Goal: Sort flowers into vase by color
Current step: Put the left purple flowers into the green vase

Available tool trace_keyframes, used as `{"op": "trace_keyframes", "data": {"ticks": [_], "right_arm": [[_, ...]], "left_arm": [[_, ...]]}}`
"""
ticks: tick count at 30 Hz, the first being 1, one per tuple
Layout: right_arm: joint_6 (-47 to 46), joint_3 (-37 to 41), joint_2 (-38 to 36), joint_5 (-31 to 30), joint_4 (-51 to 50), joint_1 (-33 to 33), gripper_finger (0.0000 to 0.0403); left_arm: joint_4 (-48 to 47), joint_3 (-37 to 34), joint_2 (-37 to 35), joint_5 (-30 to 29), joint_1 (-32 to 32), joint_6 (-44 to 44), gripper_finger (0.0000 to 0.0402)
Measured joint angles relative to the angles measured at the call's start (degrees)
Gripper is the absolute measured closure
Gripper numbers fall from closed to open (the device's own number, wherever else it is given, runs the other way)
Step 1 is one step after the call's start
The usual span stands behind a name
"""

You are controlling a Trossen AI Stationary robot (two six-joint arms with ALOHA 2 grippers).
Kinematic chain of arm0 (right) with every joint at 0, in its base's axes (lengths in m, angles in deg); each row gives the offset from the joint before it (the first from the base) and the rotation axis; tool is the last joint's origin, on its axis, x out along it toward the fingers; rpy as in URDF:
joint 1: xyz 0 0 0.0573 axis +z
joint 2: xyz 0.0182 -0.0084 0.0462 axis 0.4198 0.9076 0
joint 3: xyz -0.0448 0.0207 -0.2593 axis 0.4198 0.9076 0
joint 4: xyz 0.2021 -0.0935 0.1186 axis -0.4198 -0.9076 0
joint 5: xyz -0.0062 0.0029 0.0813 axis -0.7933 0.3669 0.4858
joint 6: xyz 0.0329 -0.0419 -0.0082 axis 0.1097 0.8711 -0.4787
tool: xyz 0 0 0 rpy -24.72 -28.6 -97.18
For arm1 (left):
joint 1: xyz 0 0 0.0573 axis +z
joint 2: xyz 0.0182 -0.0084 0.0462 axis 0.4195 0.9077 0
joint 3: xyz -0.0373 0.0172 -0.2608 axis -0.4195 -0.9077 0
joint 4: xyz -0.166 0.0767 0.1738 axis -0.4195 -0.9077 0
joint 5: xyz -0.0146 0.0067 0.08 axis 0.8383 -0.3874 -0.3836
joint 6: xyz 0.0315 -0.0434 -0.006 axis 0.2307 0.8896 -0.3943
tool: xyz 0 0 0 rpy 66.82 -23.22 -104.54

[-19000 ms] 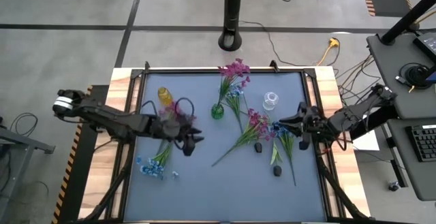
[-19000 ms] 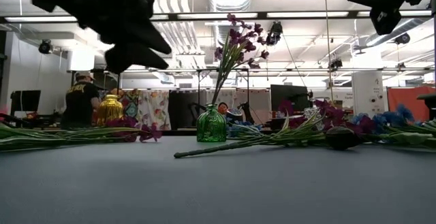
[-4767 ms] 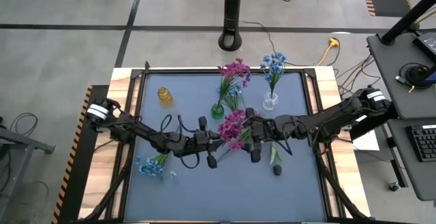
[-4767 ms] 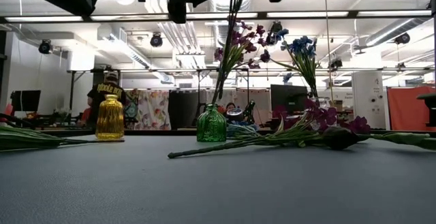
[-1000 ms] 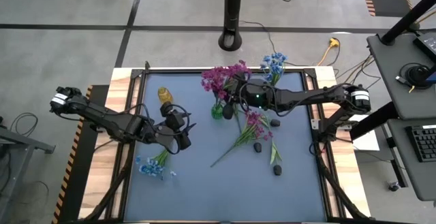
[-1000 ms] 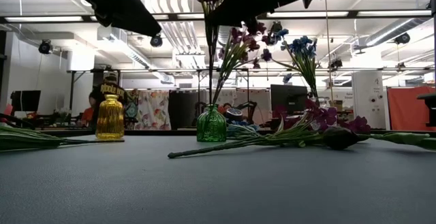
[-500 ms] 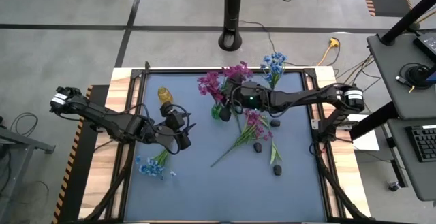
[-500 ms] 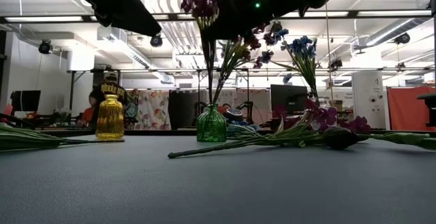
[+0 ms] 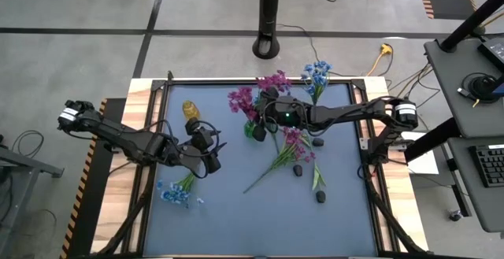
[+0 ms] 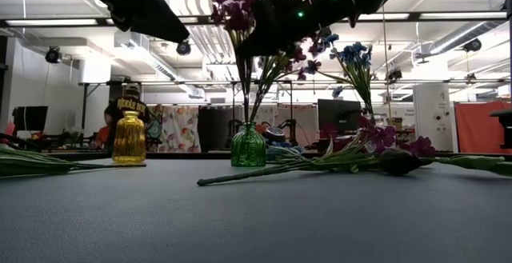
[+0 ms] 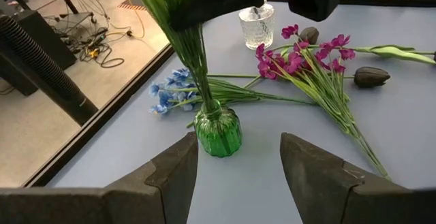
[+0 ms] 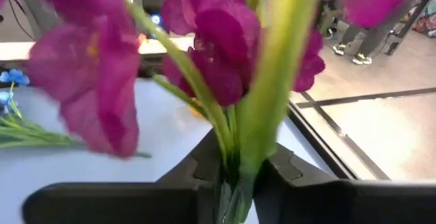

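The right hand [image 9: 264,116] reaches over the green vase [image 9: 251,128] at the back of the desk [image 9: 236,220], clamped on a pink flower [image 9: 242,98] by the stem so the stem can drop into the neck, where other pink flowers stand. The left hand [image 9: 213,150] waits open near the yellow vase [image 9: 190,110]. Blue flowers [image 9: 316,72] stand in the clear vase [image 9: 312,116]; more pink sprigs [image 9: 295,142] and dark buds [image 9: 298,169] lie loose nearby.

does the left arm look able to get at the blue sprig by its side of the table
Probably yes. The left gripper hangs open and empty just beyond the blue sprig, which lies alone on bare mat. The right gripper is busy far off at the green vase.
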Motion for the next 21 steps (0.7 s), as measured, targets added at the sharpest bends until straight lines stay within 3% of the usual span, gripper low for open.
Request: {"op": "trace_keyframes", "data": {"ticks": [13,21], "right_arm": [[-3.92,0.00,-3.95,-0.08,-7.42,0.02,0.0216],[-6.23,0.00,-7.93,0.01,-12.45,0.24,0.0169]], "left_arm": [[-0.01,-0.02,0.00,-0.09,0.01,0.01,0.0210],[0.04,-0.02,0.00,-0.20,0.08,0.01,0.0210]]}}
